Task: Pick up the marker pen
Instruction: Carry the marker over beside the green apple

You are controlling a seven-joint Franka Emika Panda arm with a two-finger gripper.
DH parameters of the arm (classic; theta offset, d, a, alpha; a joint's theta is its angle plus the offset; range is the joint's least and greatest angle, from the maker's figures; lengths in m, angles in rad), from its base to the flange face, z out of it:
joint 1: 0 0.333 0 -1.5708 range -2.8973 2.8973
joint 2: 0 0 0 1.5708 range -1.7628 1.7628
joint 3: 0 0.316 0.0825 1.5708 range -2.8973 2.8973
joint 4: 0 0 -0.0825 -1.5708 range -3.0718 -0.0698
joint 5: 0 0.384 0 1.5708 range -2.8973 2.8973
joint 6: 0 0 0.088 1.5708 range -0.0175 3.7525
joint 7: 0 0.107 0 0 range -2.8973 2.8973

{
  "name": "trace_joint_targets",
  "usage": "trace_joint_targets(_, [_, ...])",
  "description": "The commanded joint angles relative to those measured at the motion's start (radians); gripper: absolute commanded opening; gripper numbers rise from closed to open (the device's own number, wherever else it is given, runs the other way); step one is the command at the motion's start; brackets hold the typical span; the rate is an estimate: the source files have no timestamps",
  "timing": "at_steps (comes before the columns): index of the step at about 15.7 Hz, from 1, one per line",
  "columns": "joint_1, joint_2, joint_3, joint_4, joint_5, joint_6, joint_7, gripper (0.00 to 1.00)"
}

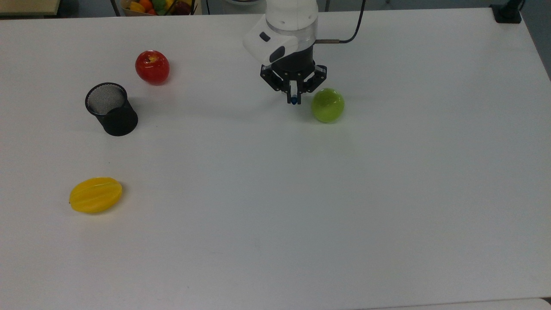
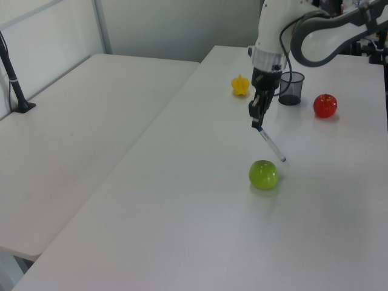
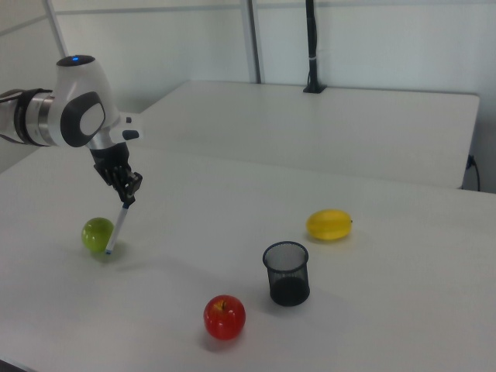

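Note:
My gripper (image 1: 293, 100) (image 2: 257, 123) (image 3: 126, 199) is shut on the marker pen (image 2: 271, 145) (image 3: 118, 229), a slim white barrel with blue ends. The pen hangs tilted from the fingers, its lower tip near the table beside the green apple (image 1: 327, 105) (image 2: 263, 174) (image 3: 98, 234). In the top view I see just its blue cap (image 1: 293, 101) between the fingers, since the pen points down away from that camera. The gripper hovers just to the top view's left of the green apple.
A black mesh pen cup (image 1: 111, 109) (image 2: 290, 88) (image 3: 287, 273) stands upright. A red apple (image 1: 152, 67) (image 2: 325, 105) (image 3: 224, 317) sits near it. A yellow star fruit (image 1: 95, 195) (image 2: 240, 85) (image 3: 329, 225) lies further off. The white table (image 1: 301, 206) spreads wide around them.

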Motion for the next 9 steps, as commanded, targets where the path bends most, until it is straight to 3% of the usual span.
trace_joint_targets(1, [0.028,0.054,0.006,0.012,0.015,-0.014,0.003,0.0])
trace_joint_targets(9, [0.043,0.115,0.006,0.011,0.011,0.069,-0.023,0.0])
